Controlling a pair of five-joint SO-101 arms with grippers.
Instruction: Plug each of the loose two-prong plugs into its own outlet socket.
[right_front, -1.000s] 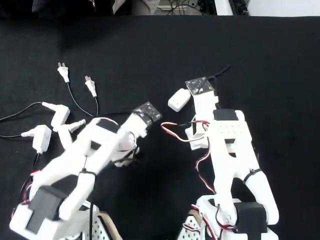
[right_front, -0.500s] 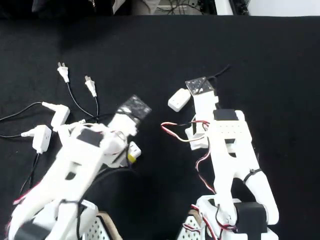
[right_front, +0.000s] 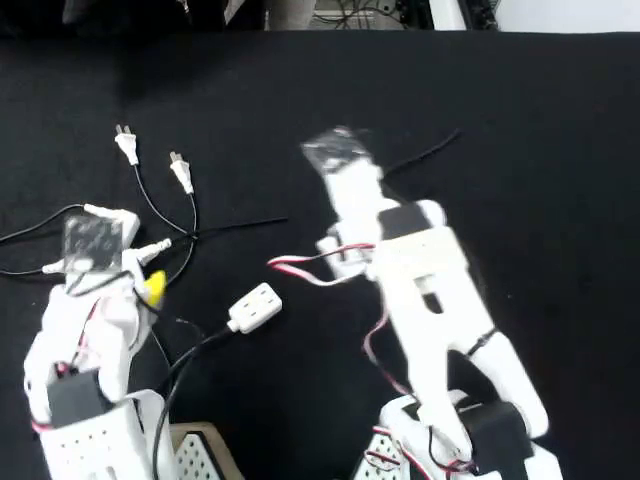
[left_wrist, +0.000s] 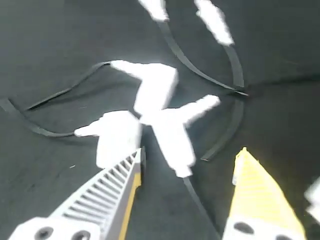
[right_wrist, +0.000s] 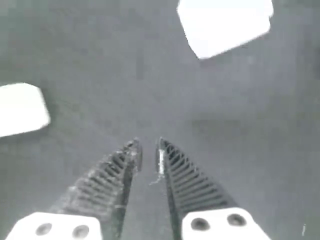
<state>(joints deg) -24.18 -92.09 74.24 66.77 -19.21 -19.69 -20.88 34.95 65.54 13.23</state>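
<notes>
Plugs come first: the two loose white two-prong plugs (right_front: 126, 145) on thin black cords (right_front: 193, 215) lie side by side at about ten o'clock on the black-covered table (right_front: 520, 110), prongs toward twelve o'clock and seated in nothing. At nine o'clock a knot of small white plastic outlet sockets (left_wrist: 150, 90) lies bunched and touching, with cords crossing around it. A separate white rectangular socket block (right_front: 255, 308) on its own cord rests apart, nearer seven o'clock. The left pincer (left_wrist: 191, 150) is released, its fingers spread wide over that knot and holding nothing. The right pincer (right_wrist: 147, 146) is all but clenched on empty air, a narrow slit between its fingers, above the table toward twelve o'clock. The likeliest trouble is the left pincer closing on two sockets at once, or on a cord, because the pieces lie so tightly together. That would probably drag the whole tangle and tug the plugs out of line. The sockets look light and unanchored, so pushing prongs in without the other arm bracing the body would probably just slide it away. If the right pincer descends without opening, it would shove whatever it meets instead of gripping it.
</notes>
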